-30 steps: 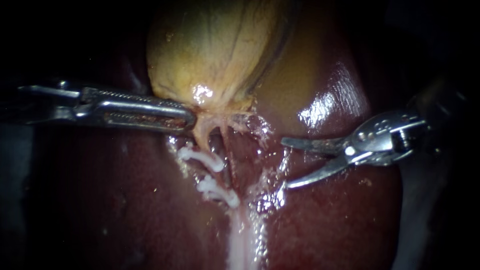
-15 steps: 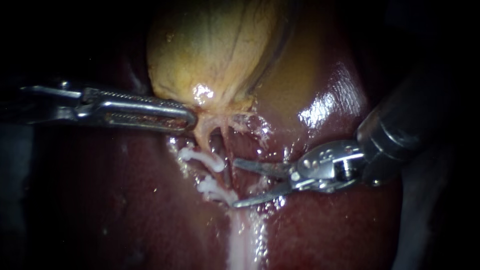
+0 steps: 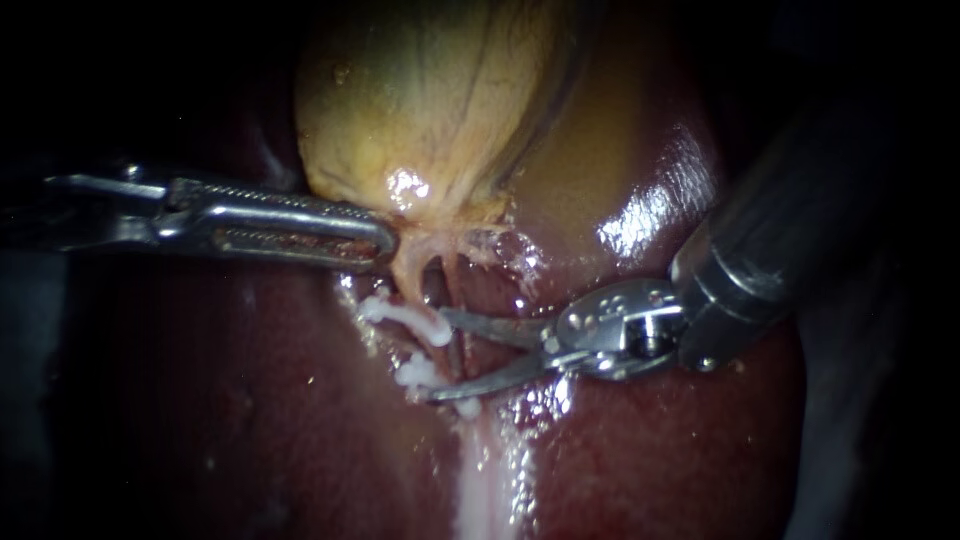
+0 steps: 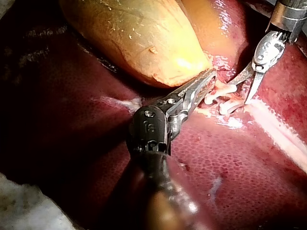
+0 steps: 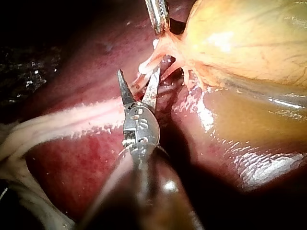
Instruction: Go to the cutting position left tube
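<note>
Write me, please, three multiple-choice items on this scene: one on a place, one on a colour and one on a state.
1. Where are the jaws of the right instrument?
A. At the clipped tube, tips next to the clips.
B. On bare liver, far from any tube.
C. Beside the left instrument's shaft.

2. What colour are the clips?
A. Black.
B. White.
C. Blue.

3. How do the right instrument's jaws stand?
A. Shut, holding nothing.
B. Shut on a clip.
C. Open.

Answers:
1 A: both blade tips reach the clips on the tube.
2 B: they show plainly white in every view.
3 C: a clear gap shows between the two blades, and they grip nothing.
</note>
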`<state>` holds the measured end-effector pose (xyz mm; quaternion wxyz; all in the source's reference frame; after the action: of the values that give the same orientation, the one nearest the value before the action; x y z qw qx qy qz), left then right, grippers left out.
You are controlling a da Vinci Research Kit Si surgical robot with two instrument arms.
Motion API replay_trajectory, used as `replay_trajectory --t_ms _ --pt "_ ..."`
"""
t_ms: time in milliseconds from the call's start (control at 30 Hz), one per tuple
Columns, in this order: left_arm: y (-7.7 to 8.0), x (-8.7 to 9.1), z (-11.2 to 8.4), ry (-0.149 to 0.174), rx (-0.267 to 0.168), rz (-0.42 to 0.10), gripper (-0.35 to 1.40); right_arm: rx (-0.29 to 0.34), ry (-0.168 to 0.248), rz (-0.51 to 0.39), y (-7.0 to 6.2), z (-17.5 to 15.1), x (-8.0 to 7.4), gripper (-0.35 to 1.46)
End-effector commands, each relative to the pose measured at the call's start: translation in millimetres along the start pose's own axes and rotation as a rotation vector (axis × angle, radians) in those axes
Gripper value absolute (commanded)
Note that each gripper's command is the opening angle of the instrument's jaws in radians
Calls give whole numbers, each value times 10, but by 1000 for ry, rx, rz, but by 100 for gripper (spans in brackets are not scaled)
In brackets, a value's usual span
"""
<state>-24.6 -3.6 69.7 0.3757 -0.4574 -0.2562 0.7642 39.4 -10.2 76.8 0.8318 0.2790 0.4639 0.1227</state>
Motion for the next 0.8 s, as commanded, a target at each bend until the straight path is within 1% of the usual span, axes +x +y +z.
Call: replay_trajectory --t_ms 33,267,400,467,567,733,800 --pt "0 0 0 0 1 0 -35 3 0 3 0 2 0 142" --pt "2 0 3 1 3 -1 -35 35 -6 29 3 24 -3 140" --pt "3 1 4 2 6 -1 -35 62 -12 49 3 29 -2 140" --pt "3 1 4 2 7 -1 -35 77 -10 58 4 30 -2 137" --pt "4 1 6 3 8 -1 -35 89 -3 68 5 32 -1 135" --pt "4 2 9 2 7 -1 -35 118 28 84 7 37 2 135" --pt "4 2 10 2 7 -1 -35 132 29 87 8 40 3 132"
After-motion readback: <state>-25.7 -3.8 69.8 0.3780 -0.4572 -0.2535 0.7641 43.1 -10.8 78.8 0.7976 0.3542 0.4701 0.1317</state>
